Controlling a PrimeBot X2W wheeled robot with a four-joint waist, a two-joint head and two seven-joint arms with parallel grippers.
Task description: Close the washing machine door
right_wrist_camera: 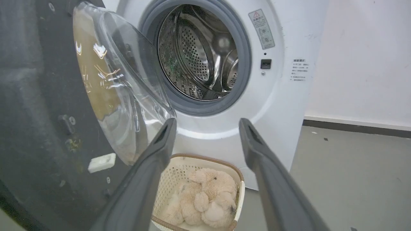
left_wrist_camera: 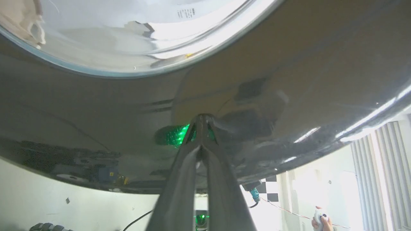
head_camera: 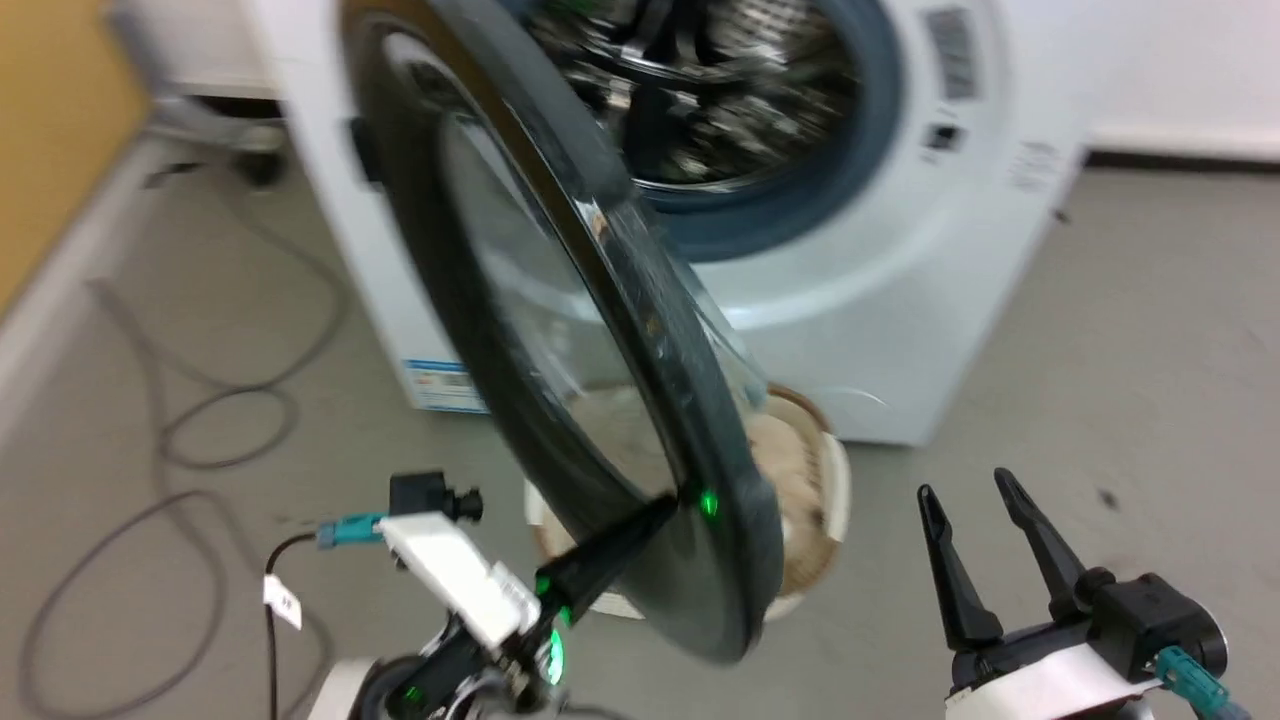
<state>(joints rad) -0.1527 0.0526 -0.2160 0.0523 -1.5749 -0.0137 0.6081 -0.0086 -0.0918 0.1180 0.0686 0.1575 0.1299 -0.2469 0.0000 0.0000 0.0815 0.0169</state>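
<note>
Washing machine (right_wrist_camera: 279, 99) warning label (right_wrist_camera: 261, 29), blue sticker (head_camera: 445, 385): unreadable.

I see the washing machine door (head_camera: 560, 330) as glossy black plastic, its outer rim mirror-smooth, set around a clear glass bowl (right_wrist_camera: 109, 96). The washing machine (right_wrist_camera: 282, 96) has a smooth white shell with a slight sheen. Its drum (right_wrist_camera: 199, 54) is bright perforated steel, ringed by a matt grey rubber gasket (right_wrist_camera: 205, 108). The basket (right_wrist_camera: 173, 183) is perforated white plastic, I think, holding a fuzzy cream plush toy (right_wrist_camera: 205, 199). The right gripper (right_wrist_camera: 207, 123) has matt dark fingers (right_wrist_camera: 151, 179).
</note>
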